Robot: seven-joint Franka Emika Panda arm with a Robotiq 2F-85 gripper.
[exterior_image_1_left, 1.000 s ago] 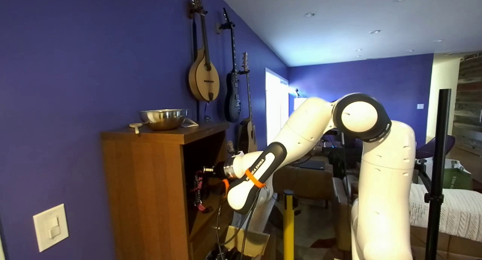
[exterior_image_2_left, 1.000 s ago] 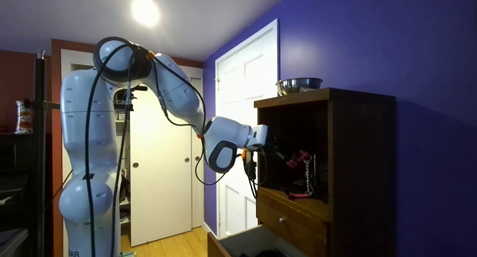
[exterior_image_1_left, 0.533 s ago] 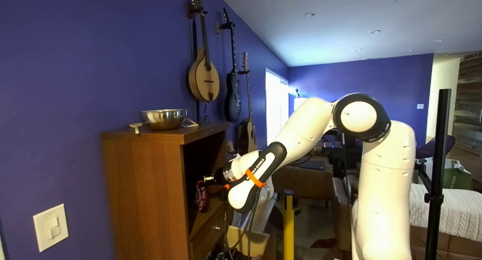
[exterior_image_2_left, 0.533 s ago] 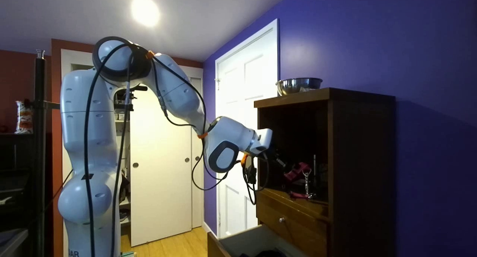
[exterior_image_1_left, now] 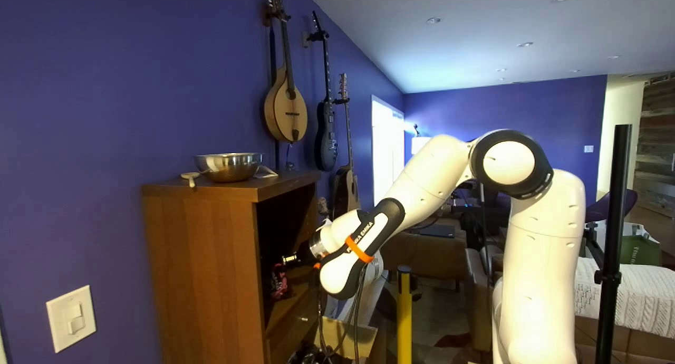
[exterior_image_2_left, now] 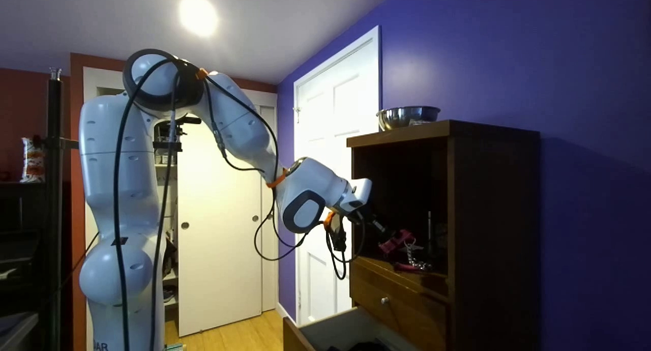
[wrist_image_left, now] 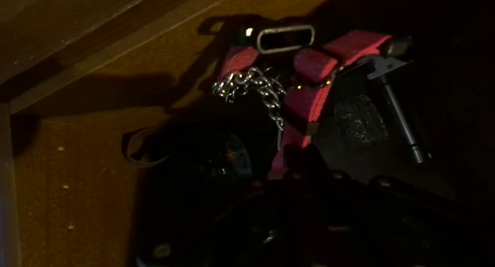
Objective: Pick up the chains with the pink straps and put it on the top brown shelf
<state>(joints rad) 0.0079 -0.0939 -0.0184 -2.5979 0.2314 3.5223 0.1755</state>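
The chains with the pink straps (exterior_image_2_left: 397,241) are inside the open-fronted cabinet, low over the top brown shelf (exterior_image_2_left: 432,284). They also show in an exterior view (exterior_image_1_left: 280,284). In the wrist view the pink straps and silver chain (wrist_image_left: 309,98) stretch out from the fingertips, with buckles showing. My gripper (exterior_image_2_left: 384,231) points down into the compartment, and its tips meet the upper strap. It looks shut on that strap, though the fingers (wrist_image_left: 288,178) are very dark in the wrist view. The lower strap and part of the chain lie on the shelf (wrist_image_left: 181,38).
A metal bowl (exterior_image_2_left: 411,117) stands on the cabinet top. An open drawer (exterior_image_2_left: 335,330) juts out below the compartment. A thin metal rod (wrist_image_left: 402,116) and a crinkled dark packet (wrist_image_left: 359,122) are in the compartment. The cabinet side wall (exterior_image_2_left: 493,213) bounds it.
My gripper has moved down with the chains and tilted further downward. The chain, hanging almost straight before, now slackens and heaps toward the shelf.
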